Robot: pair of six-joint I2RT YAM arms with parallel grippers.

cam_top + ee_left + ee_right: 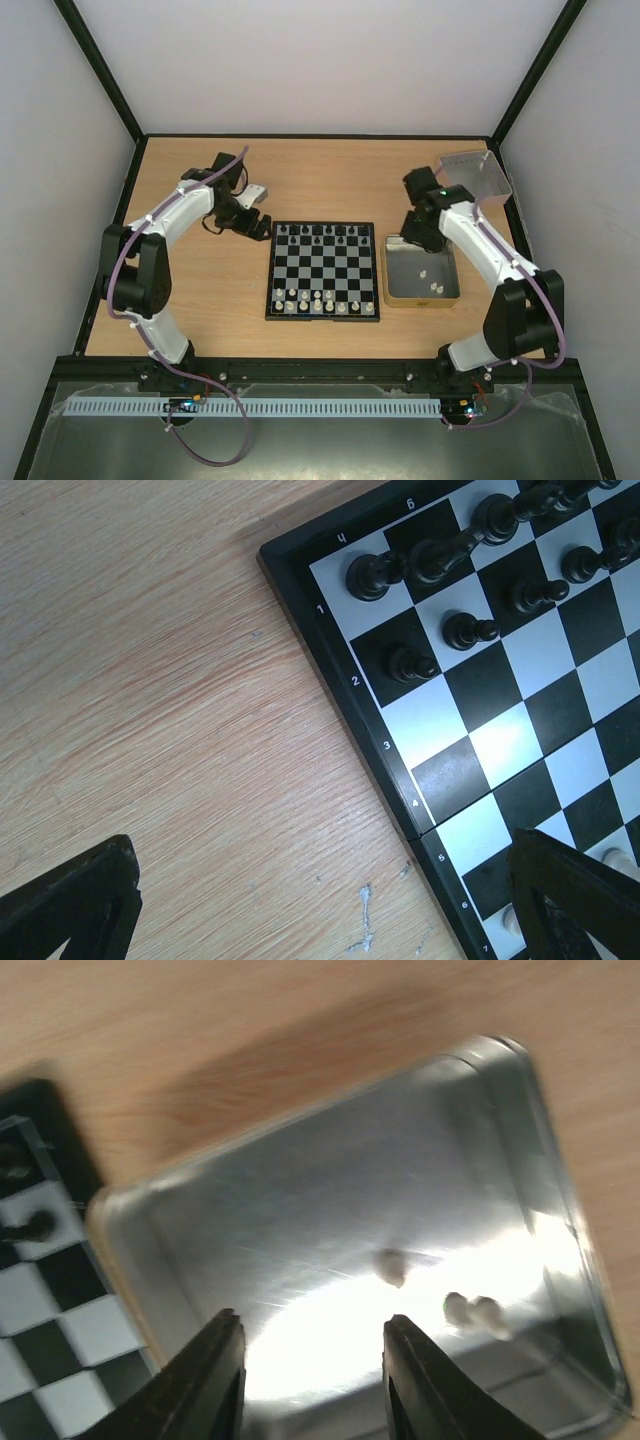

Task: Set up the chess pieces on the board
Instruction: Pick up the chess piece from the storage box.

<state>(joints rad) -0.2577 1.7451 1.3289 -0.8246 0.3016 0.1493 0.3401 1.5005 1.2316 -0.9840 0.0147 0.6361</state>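
Black right fingers (pixel 215 1375) stand parted, empty, over a glossy metal tray (pixel 330 1190); I see three rounded cream-white pieces (pixel 390 1266) inside, left fingers (pixel 75 905) wide.

Bright, even overhead light fills the top view, with soft, short shadows under the arms on the wooden table (pixel 220 300); the left wrist view is sharp, with one pale glare patch on the board (pixel 500 742); the right wrist view is smeared by blur; white glare floods the metal tray (pixel 300 1210); three cream-white chess pieces (pixel 392 1265) show as soft blobs; a broad shadow darkens the wood at the tray's far side.
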